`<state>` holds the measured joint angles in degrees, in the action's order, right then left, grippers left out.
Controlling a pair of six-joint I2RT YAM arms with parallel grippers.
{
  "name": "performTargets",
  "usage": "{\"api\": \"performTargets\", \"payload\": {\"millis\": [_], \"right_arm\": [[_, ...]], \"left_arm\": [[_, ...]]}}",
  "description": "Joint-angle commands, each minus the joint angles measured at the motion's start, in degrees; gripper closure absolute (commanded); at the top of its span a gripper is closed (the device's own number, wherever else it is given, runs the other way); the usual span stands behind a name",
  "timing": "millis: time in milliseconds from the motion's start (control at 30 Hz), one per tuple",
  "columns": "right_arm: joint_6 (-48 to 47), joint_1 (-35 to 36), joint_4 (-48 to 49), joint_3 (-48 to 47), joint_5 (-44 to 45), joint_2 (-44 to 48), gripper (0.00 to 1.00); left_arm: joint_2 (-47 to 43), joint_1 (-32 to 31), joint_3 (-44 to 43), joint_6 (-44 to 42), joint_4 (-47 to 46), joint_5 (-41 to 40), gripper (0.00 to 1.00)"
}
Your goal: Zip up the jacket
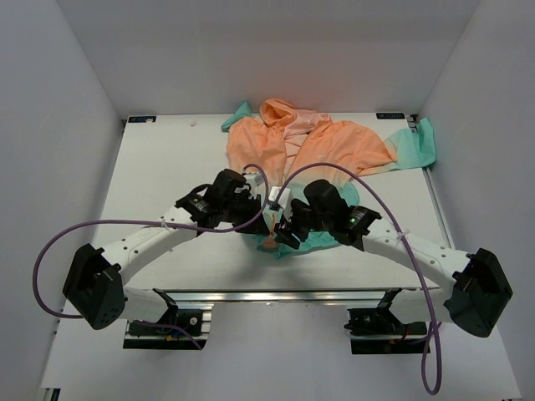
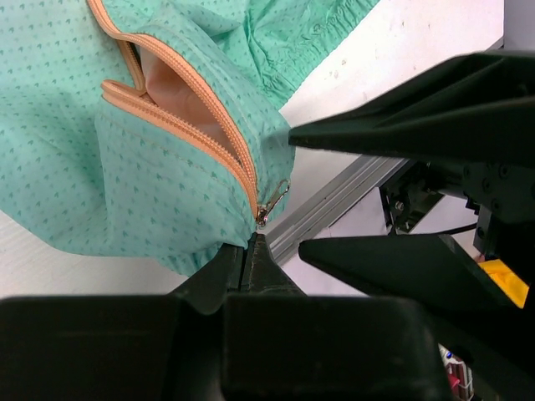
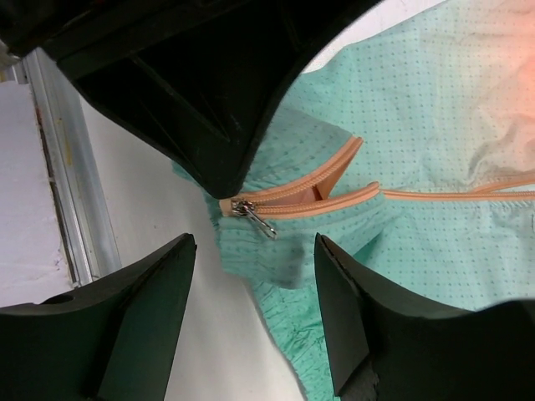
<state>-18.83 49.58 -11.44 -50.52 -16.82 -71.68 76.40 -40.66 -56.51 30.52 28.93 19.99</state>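
Lying spread on the white table (image 1: pixel 167 167), the jacket (image 1: pixel 318 146) filled the upper middle of the top view, its peach-orange hood (image 1: pixel 280 113) toward the far edge and its teal hem (image 1: pixel 313 241) toward the arms. One teal sleeve end (image 1: pixel 418 146) reached the table's right edge. Both arms met over the hem at the centre of the frame.

The left gripper (image 2: pixel 253 251) was closed, its fingertips pinched together on the hem edge just below the metal slider (image 2: pixel 266 209). In the left wrist view the orange zipper (image 2: pixel 209 134) ran from that slider toward the upper left, its two rows of teeth parted above the slider.

The right gripper (image 3: pixel 255 242) was open, holding nothing. Its two black fingers (image 3: pixel 150 309) sat in the lower part of the right wrist view, with the gathered hem showing in the gap between them. The slider and its small pull tab (image 3: pixel 266 224) lay just above that gap.
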Motion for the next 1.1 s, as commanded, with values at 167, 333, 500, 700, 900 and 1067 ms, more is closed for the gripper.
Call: {"api": "performTargets", "payload": {"millis": [167, 333, 500, 700, 900, 1067], "right_arm": [[-0.95, -1.24, 3.62, -2.12, -4.80, -1.62, 0.38], [-1.12, -1.42, 3.97, -2.39, -6.90, -3.11, 0.38], [-1.12, -1.33, 4.41, -2.65, -8.40, -3.55, 0.50], [-0.33, -1.24, 5.11, -2.30, -8.50, -3.64, 0.75], [-0.07, -1.33, 5.47, -2.21, -7.26, -3.82, 0.80], [0.11, -1.33, 5.29, -2.48, -6.65, -4.17, 0.90]], "left_arm": [[-2.04, -0.29, -1.15, -1.61, -0.28, 1.37, 1.00], [-2.48, -0.38, -1.15, -1.70, -0.10, 1.11, 1.00], [-2.40, -0.38, -1.06, -1.61, -0.19, 1.19, 1.00], [-2.22, -0.29, -1.06, -1.61, -0.19, 1.37, 1.00], [-2.31, -0.38, -1.23, -1.61, -0.36, 1.72, 1.00], [-2.66, -0.38, -1.23, -1.61, -0.19, 1.98, 1.00]]}}
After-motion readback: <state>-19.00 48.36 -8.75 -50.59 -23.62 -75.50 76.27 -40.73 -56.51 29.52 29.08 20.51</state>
